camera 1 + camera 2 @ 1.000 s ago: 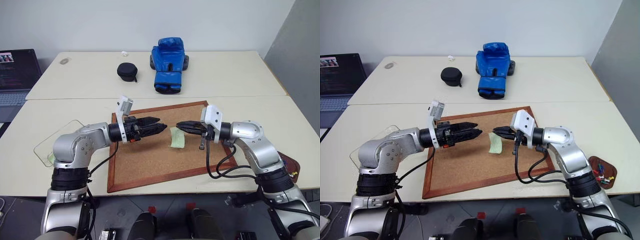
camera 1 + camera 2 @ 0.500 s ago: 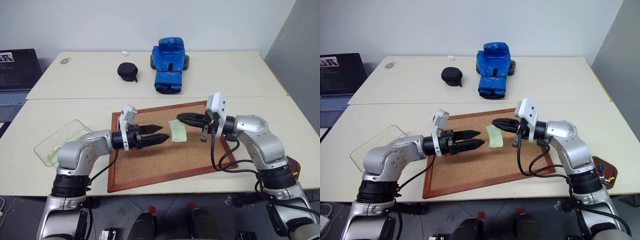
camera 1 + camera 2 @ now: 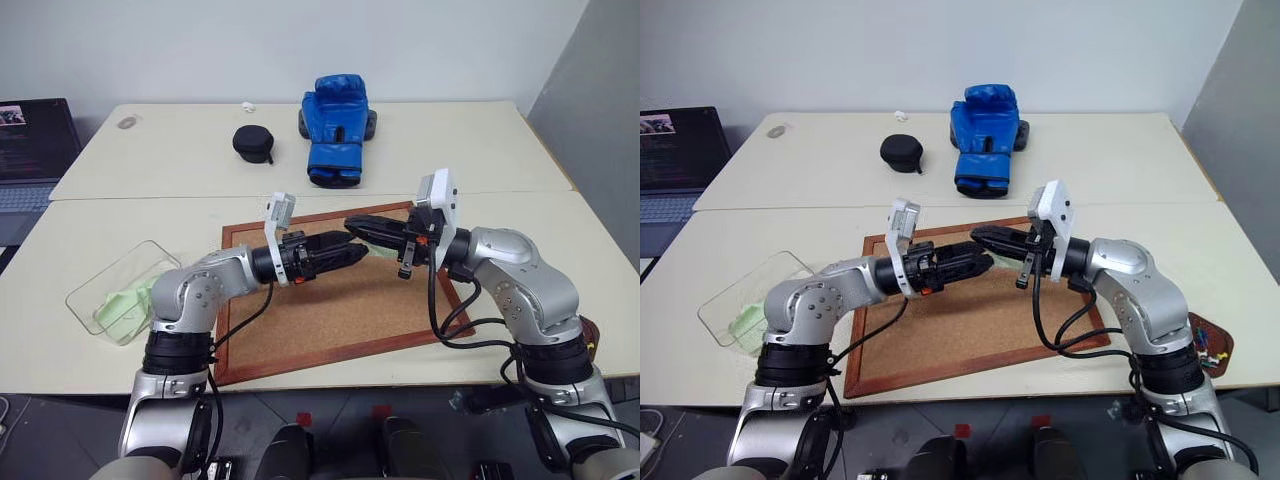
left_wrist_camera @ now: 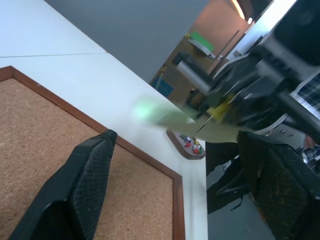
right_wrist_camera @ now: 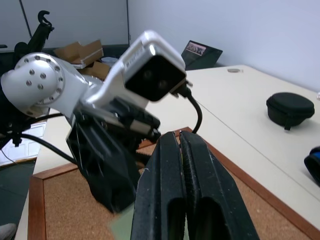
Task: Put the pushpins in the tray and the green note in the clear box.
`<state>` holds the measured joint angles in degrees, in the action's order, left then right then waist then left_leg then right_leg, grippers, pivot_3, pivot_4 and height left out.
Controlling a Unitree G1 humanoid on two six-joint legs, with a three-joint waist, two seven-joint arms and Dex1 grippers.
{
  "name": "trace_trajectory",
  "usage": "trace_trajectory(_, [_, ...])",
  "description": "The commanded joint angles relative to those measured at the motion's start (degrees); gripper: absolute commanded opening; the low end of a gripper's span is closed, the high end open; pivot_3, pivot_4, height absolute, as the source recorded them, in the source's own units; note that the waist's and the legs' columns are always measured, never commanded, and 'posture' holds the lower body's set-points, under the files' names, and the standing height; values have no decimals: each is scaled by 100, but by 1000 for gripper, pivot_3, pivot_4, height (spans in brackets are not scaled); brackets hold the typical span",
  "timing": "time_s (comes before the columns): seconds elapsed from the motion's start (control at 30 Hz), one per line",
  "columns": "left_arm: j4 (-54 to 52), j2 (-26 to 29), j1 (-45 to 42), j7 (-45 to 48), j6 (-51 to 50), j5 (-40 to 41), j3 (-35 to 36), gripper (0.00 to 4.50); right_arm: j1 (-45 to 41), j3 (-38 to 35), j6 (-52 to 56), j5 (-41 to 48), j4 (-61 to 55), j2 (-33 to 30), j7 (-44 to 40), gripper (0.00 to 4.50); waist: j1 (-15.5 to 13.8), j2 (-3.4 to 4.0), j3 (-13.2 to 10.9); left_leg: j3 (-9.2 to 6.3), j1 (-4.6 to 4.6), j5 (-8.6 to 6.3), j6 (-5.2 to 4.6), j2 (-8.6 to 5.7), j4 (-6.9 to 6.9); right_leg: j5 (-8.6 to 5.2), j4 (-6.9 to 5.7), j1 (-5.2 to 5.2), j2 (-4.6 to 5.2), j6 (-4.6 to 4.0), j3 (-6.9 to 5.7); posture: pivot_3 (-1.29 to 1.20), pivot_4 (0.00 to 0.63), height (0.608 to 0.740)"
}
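Observation:
My right gripper (image 3: 350, 224) is shut on the green note (image 4: 167, 119), a pale slip that it holds above the corkboard (image 3: 330, 310) and that hangs below its fingers (image 5: 170, 165). My left gripper (image 3: 352, 254) points at it from the left, open, with its tips just under the right gripper's tips. In the left wrist view the note hangs ahead, between the two spread fingers (image 4: 90, 170). The clear box (image 3: 110, 290) sits at the table's left edge with a pale-green wad (image 3: 128, 305) in it. The reddish-brown tray (image 3: 1208, 345) at the right edge holds several pushpins (image 3: 1202, 346).
On the far table lie a blue boxing glove (image 3: 335, 115) and a small black case (image 3: 252, 142). A laptop (image 3: 30, 150) sits at the far left. The wood-framed corkboard fills the middle of the near table, under both grippers.
The right gripper has lifted the note off the corkboard and rolled its wrist. The left gripper has swung right until its tips are under the right gripper's.

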<state>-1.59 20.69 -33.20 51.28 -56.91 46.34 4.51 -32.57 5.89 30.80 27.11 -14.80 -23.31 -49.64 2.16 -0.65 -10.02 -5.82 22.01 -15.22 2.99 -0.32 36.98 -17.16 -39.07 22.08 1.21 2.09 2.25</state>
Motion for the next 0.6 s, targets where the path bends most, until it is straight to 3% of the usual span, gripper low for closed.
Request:
trace_trajectory(0.03, [-221, 103, 22, 58, 3, 127, 21, 4096, -55, -42, -108, -3, -78, -30, 30, 0, -1, 0, 0, 0, 0, 0, 0, 0, 1, 0, 0, 0, 0, 0, 0, 0, 150, 740])
trace_trajectory(0.5, [-236, 385, 201, 207, 247, -68, -189, 4096, -148, -91, -171, -34, 73, -95, -15, 0, -23, 0, 0, 1, 0, 0, 0, -1, 0, 0, 1, 0, 0, 0, 1, 0, 150, 740])
trace_trajectory(0.6, [-221, 635, 252, 313, 845, -658, -482, 4096, -46, -122, -146, -26, -11, -159, -15, 0, -21, 0, 0, 1, 0, 0, 0, -1, 0, 0, 1, 0, 0, 0, 1, 0, 150, 740])
